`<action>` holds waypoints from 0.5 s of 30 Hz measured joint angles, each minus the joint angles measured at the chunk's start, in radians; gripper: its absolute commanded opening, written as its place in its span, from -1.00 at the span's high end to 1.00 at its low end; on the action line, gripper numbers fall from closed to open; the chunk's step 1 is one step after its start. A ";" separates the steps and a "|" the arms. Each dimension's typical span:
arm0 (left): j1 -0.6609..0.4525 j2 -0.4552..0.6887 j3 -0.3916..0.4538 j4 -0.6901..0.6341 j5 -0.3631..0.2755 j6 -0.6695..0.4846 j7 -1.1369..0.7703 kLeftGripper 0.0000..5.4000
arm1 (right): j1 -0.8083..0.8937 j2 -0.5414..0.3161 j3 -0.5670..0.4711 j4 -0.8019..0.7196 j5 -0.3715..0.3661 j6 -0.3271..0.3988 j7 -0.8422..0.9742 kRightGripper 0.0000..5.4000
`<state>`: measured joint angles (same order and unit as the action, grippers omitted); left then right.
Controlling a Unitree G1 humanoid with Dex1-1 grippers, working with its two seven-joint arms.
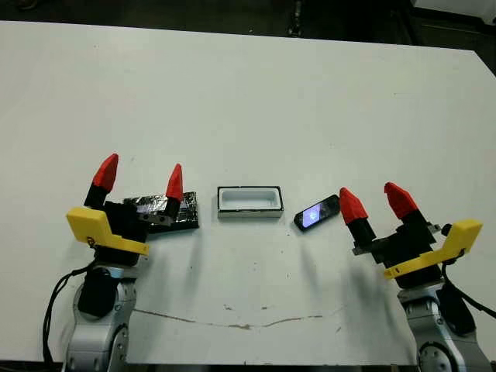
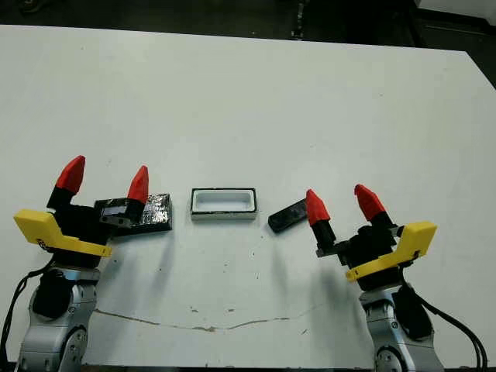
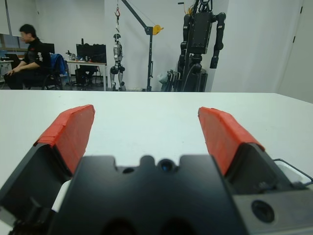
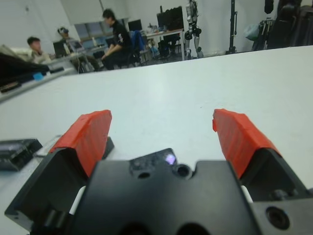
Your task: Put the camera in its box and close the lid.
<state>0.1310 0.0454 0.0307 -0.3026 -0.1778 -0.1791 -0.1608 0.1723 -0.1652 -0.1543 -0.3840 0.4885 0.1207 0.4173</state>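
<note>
Nothing of the task is done yet: one camera [image 1: 316,213] lies on the table [image 1: 248,93] just right of the one empty box [image 1: 249,201], and one lid [image 1: 164,211] lies left of it. Both the left gripper [image 1: 140,178] and right gripper [image 1: 376,200] are spread and hold nothing; placing and closing remain

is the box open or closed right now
Open and empty: the box shows its pale inside, the lid lies on the table to its left, the camera to its right.
</note>
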 measured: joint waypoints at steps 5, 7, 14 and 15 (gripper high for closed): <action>0.000 0.000 0.001 0.001 0.000 -0.001 0.000 -1.00 | -0.189 -0.254 -0.082 0.135 -0.012 -0.014 0.197 -0.99; -0.001 0.000 0.001 0.001 0.000 -0.001 0.000 -1.00 | -0.279 -0.355 -0.089 0.198 -0.021 -0.016 0.289 -0.99; 0.002 -0.006 -0.003 0.000 0.003 -0.001 0.001 -1.00 | -0.608 -0.599 0.026 0.482 -0.149 -0.113 0.632 -0.99; 0.003 -0.007 -0.003 0.000 0.004 -0.001 0.002 -1.00 | -0.643 -0.615 0.062 0.516 -0.175 -0.119 0.677 -0.99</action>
<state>0.1337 0.0388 0.0279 -0.3025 -0.1735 -0.1805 -0.1584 -0.4711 -0.7802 -0.0925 0.1317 0.3134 0.0014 1.0948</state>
